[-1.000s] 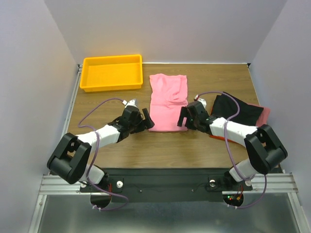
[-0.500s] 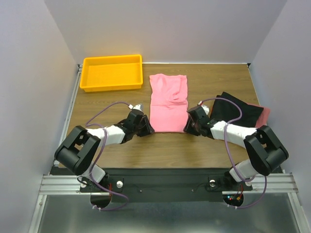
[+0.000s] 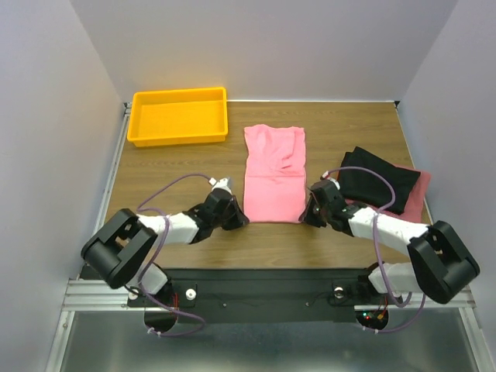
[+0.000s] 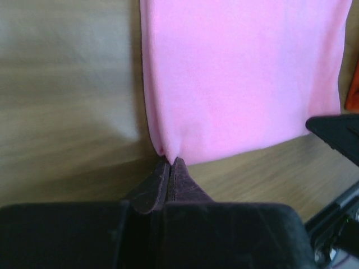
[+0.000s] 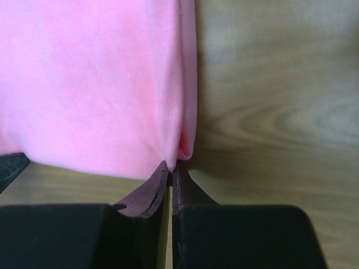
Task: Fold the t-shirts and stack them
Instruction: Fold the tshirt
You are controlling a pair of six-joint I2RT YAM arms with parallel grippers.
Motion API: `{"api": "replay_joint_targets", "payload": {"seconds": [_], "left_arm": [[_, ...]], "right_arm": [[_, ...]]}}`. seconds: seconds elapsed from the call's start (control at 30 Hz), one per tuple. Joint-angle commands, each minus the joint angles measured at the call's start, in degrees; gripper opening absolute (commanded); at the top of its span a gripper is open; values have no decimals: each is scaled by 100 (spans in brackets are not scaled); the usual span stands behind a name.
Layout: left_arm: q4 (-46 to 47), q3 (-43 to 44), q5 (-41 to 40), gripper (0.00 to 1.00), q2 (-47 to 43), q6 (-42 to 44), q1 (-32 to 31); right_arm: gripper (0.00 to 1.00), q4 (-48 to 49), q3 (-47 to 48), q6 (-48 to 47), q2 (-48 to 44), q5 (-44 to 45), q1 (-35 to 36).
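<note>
A pink t-shirt (image 3: 274, 174), folded lengthwise into a long strip, lies flat in the middle of the table. My left gripper (image 3: 239, 218) is shut on its near left corner (image 4: 166, 152). At the near right corner (image 5: 178, 154) my right gripper (image 3: 308, 216) is shut on the cloth the same way. To the right rests a stack of folded t-shirts (image 3: 378, 184), black on top with a pink one and an orange-red edge showing beneath. A sliver of that orange-red cloth (image 4: 353, 92) shows at the right edge of the left wrist view.
A yellow plastic tray (image 3: 179, 115) stands at the back left of the wooden table (image 3: 170, 174). White walls close in the table on three sides. The right arm's black body (image 4: 336, 131) enters the left wrist view from the right.
Both grippers have gone from open beside the shirt to shut on its near corners. The pink shirt has shifted slightly right and toward the arms with them.
</note>
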Motion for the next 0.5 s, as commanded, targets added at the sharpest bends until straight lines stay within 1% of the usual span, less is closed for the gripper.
{"api": "replay_joint_targets", "payload": {"seconds": [0.0, 0.03, 0.1, 0.13, 0.23, 0.3, 0.37, 0.43, 0.47], "left_arm": [[-130, -694, -108, 0, -618, -449, -465], [-139, -817, -213, 0, -968, -625, -779], [-191, -1081, -205, 0, -1304, -819, -1053], [-409, -1152, -231, 0, -1636, -1011, -1298], [-718, -1327, -354, 0, -2314, -1303, -1686], [-833, -1398, -468, 0, -2788, -1409, -1836], [-999, -1425, -469, 0, -3009, -1400, -1881], [-1201, -1285, -723, 0, -3229, -1330, -1872], [-1446, -1075, -880, 0, -3334, -1234, -1872]], "right_arm": [[4, -467, -346, 42, -720, -540, 69], [4, -634, -485, 130, -862, -523, 252], [4, -1056, -627, 402, -1152, -435, 507], [4, -1292, -740, 490, -1440, -400, 743], [4, -1610, -917, 912, -1934, -382, 1167], [3, -1620, -979, 992, -2084, -461, 1369], [3, -1637, -927, 923, -2146, -392, 1414], [3, -1646, -751, 826, -2111, -111, 1422], [4, -1664, -498, 756, -2068, 3, 1423]]}}
